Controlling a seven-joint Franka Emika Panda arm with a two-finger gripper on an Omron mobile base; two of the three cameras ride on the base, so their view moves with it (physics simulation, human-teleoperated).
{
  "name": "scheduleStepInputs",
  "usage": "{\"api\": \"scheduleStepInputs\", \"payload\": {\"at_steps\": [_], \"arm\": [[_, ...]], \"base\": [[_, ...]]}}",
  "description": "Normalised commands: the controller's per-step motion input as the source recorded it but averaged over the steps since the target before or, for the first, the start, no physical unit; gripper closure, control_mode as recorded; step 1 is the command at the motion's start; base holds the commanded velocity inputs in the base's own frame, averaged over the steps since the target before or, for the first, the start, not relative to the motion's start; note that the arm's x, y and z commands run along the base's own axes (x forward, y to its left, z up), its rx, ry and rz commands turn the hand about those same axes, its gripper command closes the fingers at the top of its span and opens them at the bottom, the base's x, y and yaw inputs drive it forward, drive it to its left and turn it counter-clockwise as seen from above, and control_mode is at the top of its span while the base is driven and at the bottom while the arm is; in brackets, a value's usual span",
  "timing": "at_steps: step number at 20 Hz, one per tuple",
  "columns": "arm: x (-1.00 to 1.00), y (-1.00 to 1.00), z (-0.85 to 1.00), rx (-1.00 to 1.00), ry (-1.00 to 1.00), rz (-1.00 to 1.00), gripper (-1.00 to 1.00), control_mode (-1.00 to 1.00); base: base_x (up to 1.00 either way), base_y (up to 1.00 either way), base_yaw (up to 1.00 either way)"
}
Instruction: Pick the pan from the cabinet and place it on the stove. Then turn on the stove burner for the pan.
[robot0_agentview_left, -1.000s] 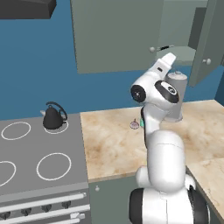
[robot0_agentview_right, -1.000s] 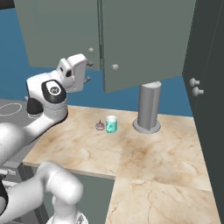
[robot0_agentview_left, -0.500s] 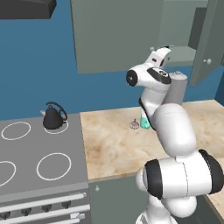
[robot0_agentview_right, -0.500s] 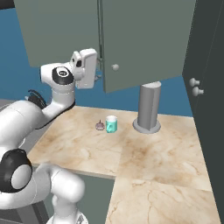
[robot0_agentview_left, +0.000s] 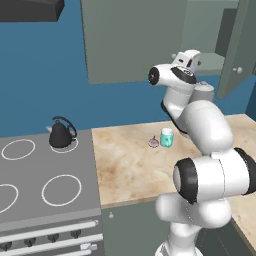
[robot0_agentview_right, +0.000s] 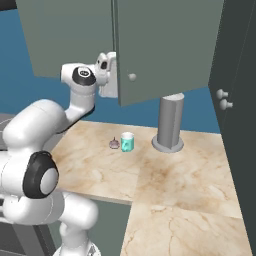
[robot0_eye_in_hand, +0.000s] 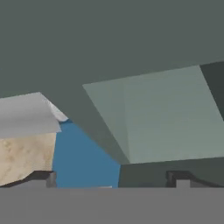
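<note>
The pan is hidden. The grey-green cabinet (robot0_agentview_left: 130, 40) hangs over the counter, its right door (robot0_agentview_left: 239, 45) swung open. In the right base view that open door (robot0_agentview_right: 165, 45) covers the inside. My hand (robot0_agentview_left: 188, 57) is raised above the cabinet's bottom edge, at the opening. In the hand view my gripper (robot0_eye_in_hand: 110, 178) is open with nothing between its widely spaced fingertips (robot0_eye_in_hand: 42, 177), and it looks sideways at the cabinet and a paler inner panel (robot0_eye_in_hand: 170, 113). The stove (robot0_agentview_left: 30, 210) with white rings lies at the lower left.
A black kettle (robot0_agentview_left: 61, 134) stands on the stove's back right ring. On the marble counter (robot0_agentview_left: 125, 165) sit a teal cup (robot0_agentview_left: 166, 137) and a small grey thing (robot0_agentview_left: 154, 143). A grey cylinder (robot0_agentview_right: 170, 122) stands behind them. A tall dark cabinet (robot0_agentview_right: 235, 100) bounds the right side.
The arm has stretched upward, and the hand has risen and moved closer to the cabinet opening. The jaws have stayed open.
</note>
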Motion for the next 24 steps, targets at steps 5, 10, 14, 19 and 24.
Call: {"api": "scheduleStepInputs", "payload": {"at_steps": [5,10,14,19,24], "arm": [[-0.03,-0.53,-0.02,0.00,0.01,-0.11,-1.00,-1.00],[-0.02,-0.58,-0.01,0.00,0.01,-0.10,-1.00,-1.00],[-0.28,-0.69,0.00,0.00,0.00,-0.09,-1.00,-1.00],[-0.68,-0.76,0.00,0.00,-0.05,-0.10,-1.00,-1.00],[-0.72,-0.78,0.00,0.00,-0.07,-0.10,-1.00,-1.00]], "base": [[0.00,0.00,0.00],[0.00,0.00,0.00],[0.00,0.00,0.00],[0.00,0.00,0.00],[0.00,0.00,0.00]]}}
